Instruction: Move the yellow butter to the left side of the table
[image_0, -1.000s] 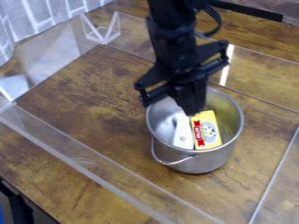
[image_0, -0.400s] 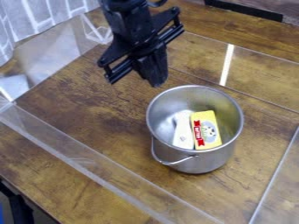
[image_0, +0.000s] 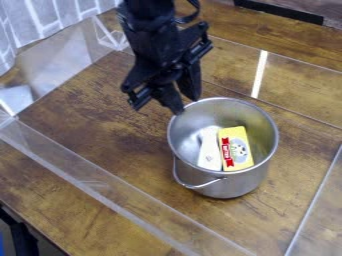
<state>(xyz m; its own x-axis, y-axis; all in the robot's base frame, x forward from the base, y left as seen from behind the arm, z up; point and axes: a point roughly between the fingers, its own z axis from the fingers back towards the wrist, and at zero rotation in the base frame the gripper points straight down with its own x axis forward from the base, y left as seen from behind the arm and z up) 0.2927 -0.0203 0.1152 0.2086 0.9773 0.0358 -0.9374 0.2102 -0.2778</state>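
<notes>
The yellow butter (image_0: 235, 148), a flat packet with a red-and-white label, lies inside the round steel pot (image_0: 254, 176), leaning against its right wall. A plain white block (image_0: 206, 144) lies next to it in the pot. My black gripper (image_0: 166, 98) hangs over the table (image_0: 94, 120) just above and left of the pot's rim, fingers pointing down. It holds nothing. The fingers are dark and parted, and the gap between them shows. The butter sits to the right of the gripper and lower than it.
Clear plastic sheets (image_0: 80, 180) edge the tabletop at the front left and back left. Bare wood lies to the left of the pot. A bright reflection streak (image_0: 259, 75) marks the wood behind the pot.
The gripper lifted out of the pot with nothing in it, swung up and left, and has now come back down toward the pot's left rim. Butter and white block have stayed in the pot.
</notes>
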